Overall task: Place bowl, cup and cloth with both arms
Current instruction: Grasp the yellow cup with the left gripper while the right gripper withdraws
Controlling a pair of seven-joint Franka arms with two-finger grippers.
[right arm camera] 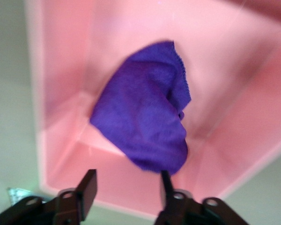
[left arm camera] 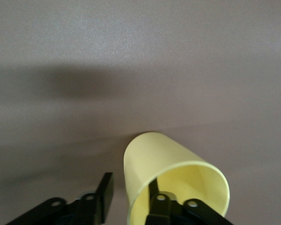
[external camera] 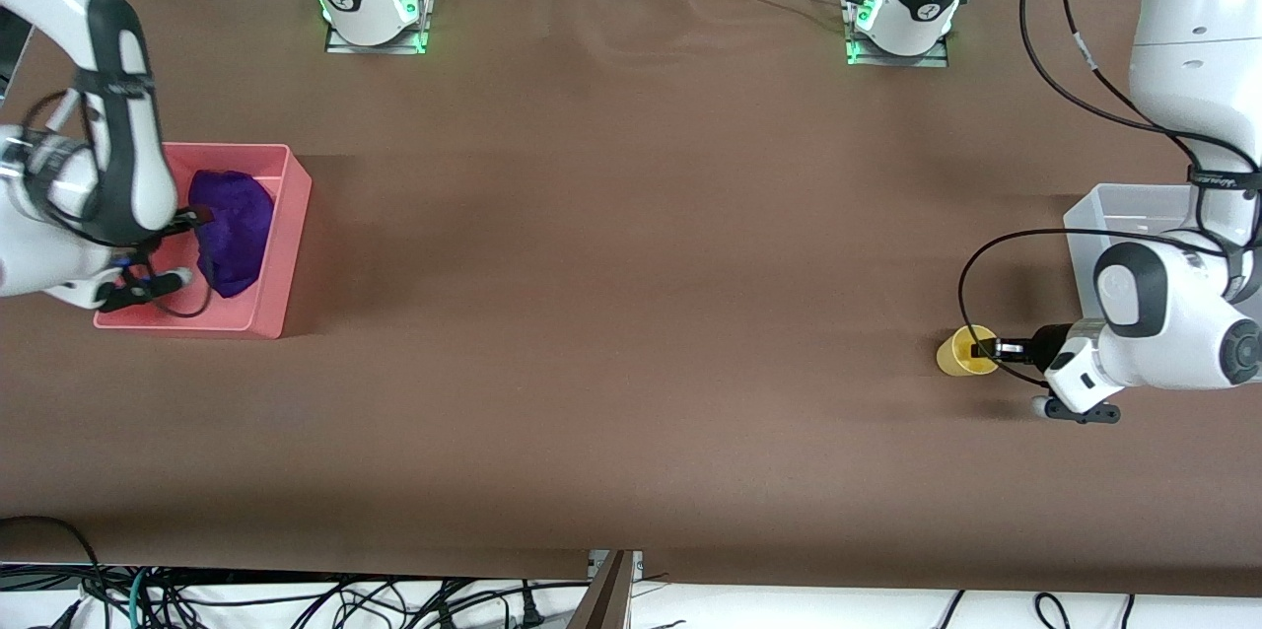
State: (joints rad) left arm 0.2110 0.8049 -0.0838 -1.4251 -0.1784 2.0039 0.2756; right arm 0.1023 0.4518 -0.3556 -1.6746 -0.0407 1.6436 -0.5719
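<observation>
The yellow cup (external camera: 958, 351) is on the brown table toward the left arm's end. My left gripper (external camera: 978, 350) is open at its rim. In the left wrist view the cup (left arm camera: 164, 154) has one finger inside it and the other outside, clear of the wall, with my left gripper (left arm camera: 130, 185) straddling the rim. The purple cloth (external camera: 232, 230) lies in the pink bin (external camera: 286, 244) toward the right arm's end. My right gripper (external camera: 197, 220) is open and empty over that bin. The right wrist view shows the cloth (right arm camera: 140, 108) beyond my right gripper (right arm camera: 128, 180). The bowl is out of view.
A clear plastic bin (external camera: 1114, 210) stands by the left arm, farther from the front camera than the cup, partly hidden by the arm. The pink bin fills most of the right wrist view. Cables hang along the table's near edge.
</observation>
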